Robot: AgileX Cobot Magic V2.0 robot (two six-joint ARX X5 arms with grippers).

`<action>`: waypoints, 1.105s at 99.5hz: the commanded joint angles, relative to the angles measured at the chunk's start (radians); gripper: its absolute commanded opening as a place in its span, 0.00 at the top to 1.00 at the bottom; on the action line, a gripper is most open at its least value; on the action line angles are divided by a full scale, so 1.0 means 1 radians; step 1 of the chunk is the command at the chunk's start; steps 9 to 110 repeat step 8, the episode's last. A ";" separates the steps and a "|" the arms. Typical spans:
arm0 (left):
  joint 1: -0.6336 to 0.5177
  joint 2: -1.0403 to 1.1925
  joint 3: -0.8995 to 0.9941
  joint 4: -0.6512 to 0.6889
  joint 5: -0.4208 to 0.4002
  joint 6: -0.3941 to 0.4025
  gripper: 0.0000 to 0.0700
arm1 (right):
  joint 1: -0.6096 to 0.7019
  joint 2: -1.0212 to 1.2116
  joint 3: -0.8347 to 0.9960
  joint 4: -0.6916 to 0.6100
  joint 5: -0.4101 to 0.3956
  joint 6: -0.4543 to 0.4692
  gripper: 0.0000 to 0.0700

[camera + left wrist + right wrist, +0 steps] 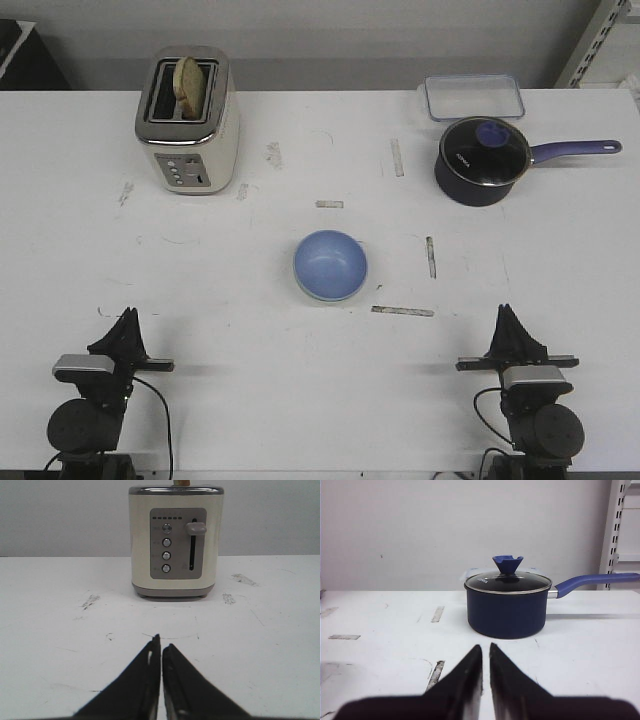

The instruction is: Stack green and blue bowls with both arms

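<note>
A light blue bowl (330,265) sits upright near the middle of a white worktop (230,300), a rim of paler colour just showing beneath its near edge; whether that is the green bowl nested under it cannot be told from the front view. Both arms rest at the near edge, well apart from the bowl. The left gripper (128,318) points toward a cream toaster (187,120) with a slice of bread (190,84) standing in one slot; in the left wrist view its fingers (145,680) are drawn together with only a thin slit between them, holding nothing. The right gripper (508,315) faces a dark blue lidded saucepan (483,160) whose long handle points right, a clear lidded container (473,97) behind it; its fingers (465,680) likewise meet almost tip to tip, empty.
</note>
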 commanded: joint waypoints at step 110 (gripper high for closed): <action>0.000 -0.002 -0.021 0.014 -0.002 -0.006 1.00 | 0.000 0.000 -0.002 0.010 0.000 -0.005 0.98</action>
